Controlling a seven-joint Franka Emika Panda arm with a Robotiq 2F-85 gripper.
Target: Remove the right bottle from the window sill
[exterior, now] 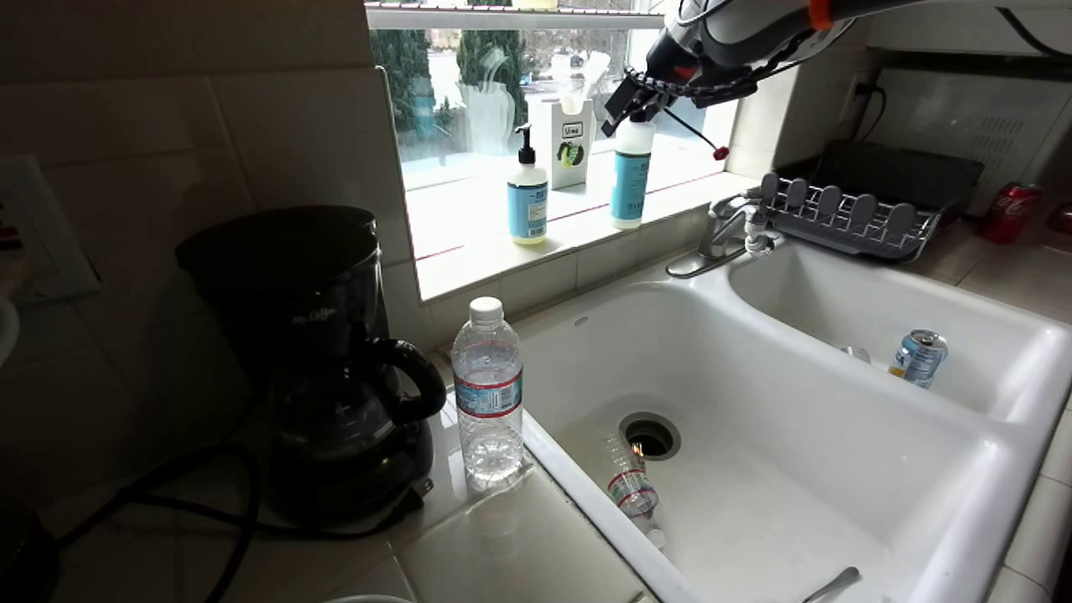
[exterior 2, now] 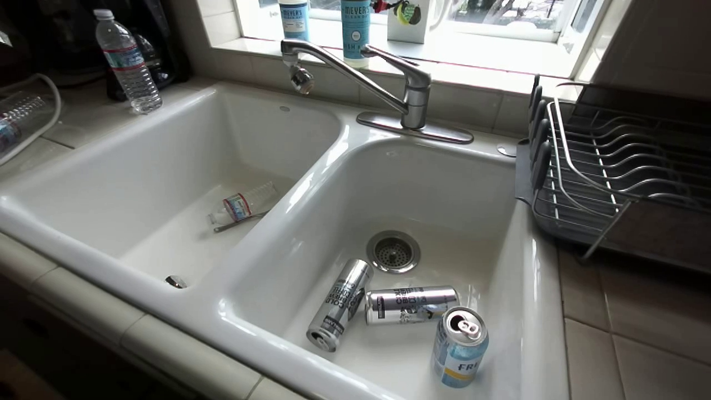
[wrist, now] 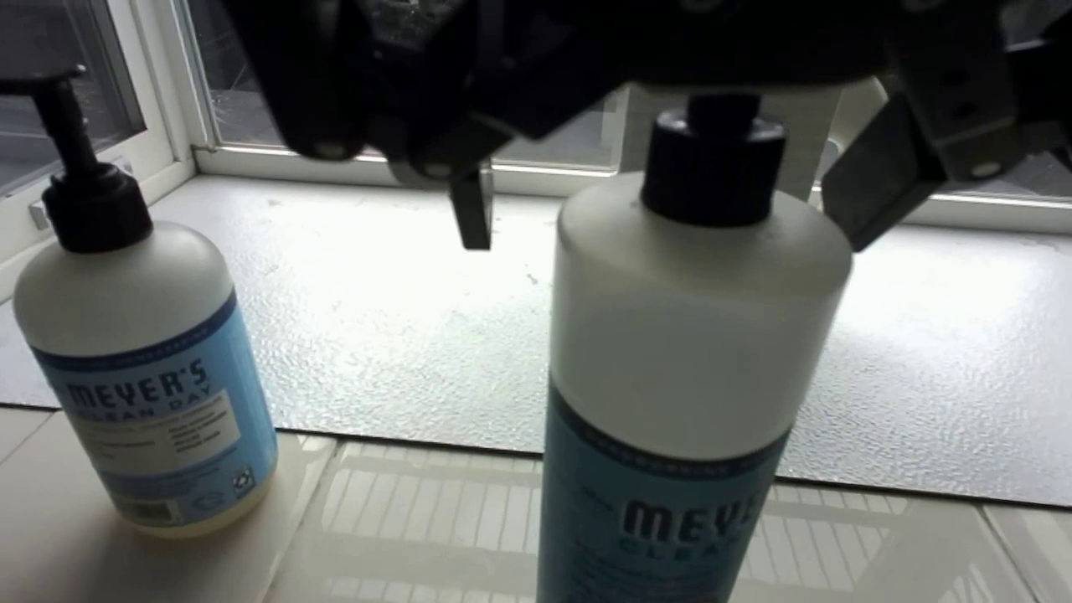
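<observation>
This is a kitchen. A white double-basin sink [exterior 2: 455, 183] is set into a tiled counter [exterior 2: 78, 283], just behind the counter's front edge, with a faucet [exterior 2: 415, 100] toward the back edge; a window sill [exterior 2: 472, 71] runs above that edge. Near the back edge stand a dish rack [exterior 2: 622, 166] and, across the sink, a black coffee maker [exterior: 322, 327] marked "Mr. Coffee". The sink holds drink cans [exterior 2: 411, 304].

In the wrist view we see smooth, satiny plastic on the right bottle [wrist: 691, 352] at four o'clock and glossy tile on the window sill [wrist: 402, 519] at seven; in an exterior view, shiny metal on the faucet [exterior 2: 414, 100] at one and a can [exterior 2: 411, 305] at five.
</observation>
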